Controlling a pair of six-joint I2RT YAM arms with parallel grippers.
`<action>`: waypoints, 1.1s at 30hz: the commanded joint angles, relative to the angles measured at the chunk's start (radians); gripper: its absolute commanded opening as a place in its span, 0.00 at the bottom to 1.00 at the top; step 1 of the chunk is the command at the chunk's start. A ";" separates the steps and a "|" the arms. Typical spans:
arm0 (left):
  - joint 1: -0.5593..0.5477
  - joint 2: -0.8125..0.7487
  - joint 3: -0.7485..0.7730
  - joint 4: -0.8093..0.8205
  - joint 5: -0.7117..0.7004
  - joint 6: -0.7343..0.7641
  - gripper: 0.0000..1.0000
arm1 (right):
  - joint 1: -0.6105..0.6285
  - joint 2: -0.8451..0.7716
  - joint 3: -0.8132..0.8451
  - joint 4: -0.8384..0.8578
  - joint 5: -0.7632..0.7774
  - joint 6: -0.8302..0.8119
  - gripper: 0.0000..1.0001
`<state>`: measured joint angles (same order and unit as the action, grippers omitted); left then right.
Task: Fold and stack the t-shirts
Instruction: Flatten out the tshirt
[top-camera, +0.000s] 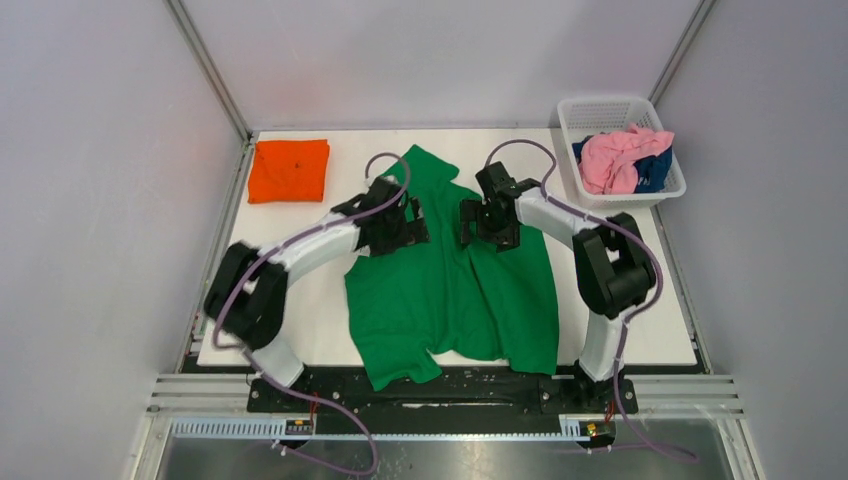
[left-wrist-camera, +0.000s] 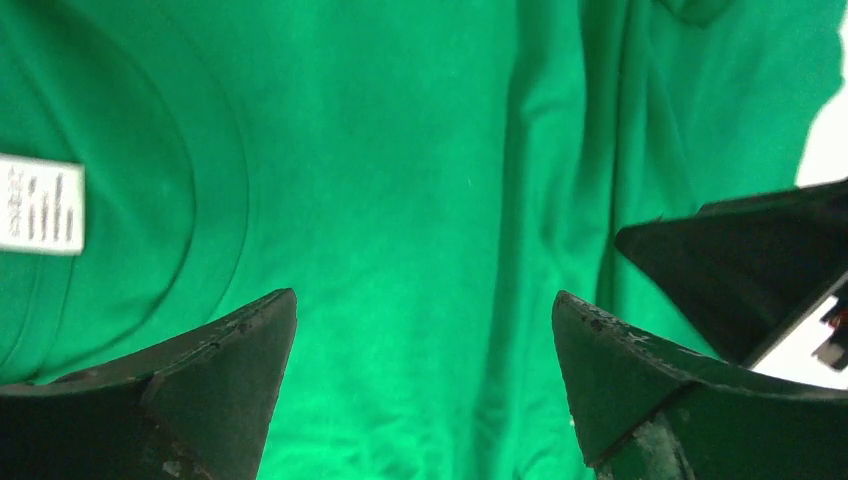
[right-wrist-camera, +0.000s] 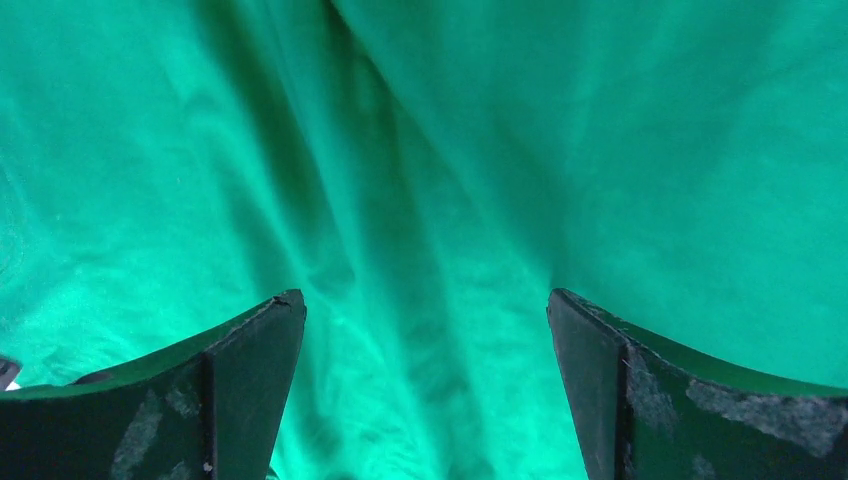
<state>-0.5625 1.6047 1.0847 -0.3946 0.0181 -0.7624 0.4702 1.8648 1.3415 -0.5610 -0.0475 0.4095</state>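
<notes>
Two arms rise from the near edge of the white surface (top-camera: 320, 320), and four shirts are in view. Nearest is the one green shirt (top-camera: 450, 290), spread open and wrinkled in the middle of the surface. One side of it hangs over the near edge, with one sleeve bunched at the left, and its neck end points to the left. Both hands are over it, side by side and near each other. The left hand (top-camera: 405, 222) is released, its two fingers wide apart with nothing between them but the cloth below. Its wrist view shows the one white neck label (left-wrist-camera: 40, 205) at the left, inside the curved collar. The right hand (top-camera: 487, 222) is likewise released, its fingers spread over long folds of green cloth. Whether either hand touches the cloth I cannot tell. Farther off, at the far left corner, one orange shirt (top-camera: 289, 170) lies folded into a flat square. At the far right edge stands one white basket (top-camera: 600, 108), which holds a crumpled pink shirt (top-camera: 612, 160) with a navy shirt (top-camera: 655, 172) just beside it on the right.
</notes>
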 joint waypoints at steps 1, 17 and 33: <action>0.013 0.181 0.156 -0.057 -0.060 0.037 0.99 | -0.036 0.075 0.033 0.078 -0.105 0.042 1.00; 0.271 0.454 0.334 -0.180 -0.042 0.087 0.99 | -0.351 0.193 0.021 0.157 -0.347 0.152 1.00; 0.341 0.327 0.420 -0.207 0.115 0.174 0.99 | -0.389 0.120 0.184 0.047 -0.280 0.113 0.99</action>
<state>-0.2039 2.0434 1.4925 -0.5922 0.0822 -0.6201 0.0818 2.0567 1.5116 -0.4648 -0.3557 0.5549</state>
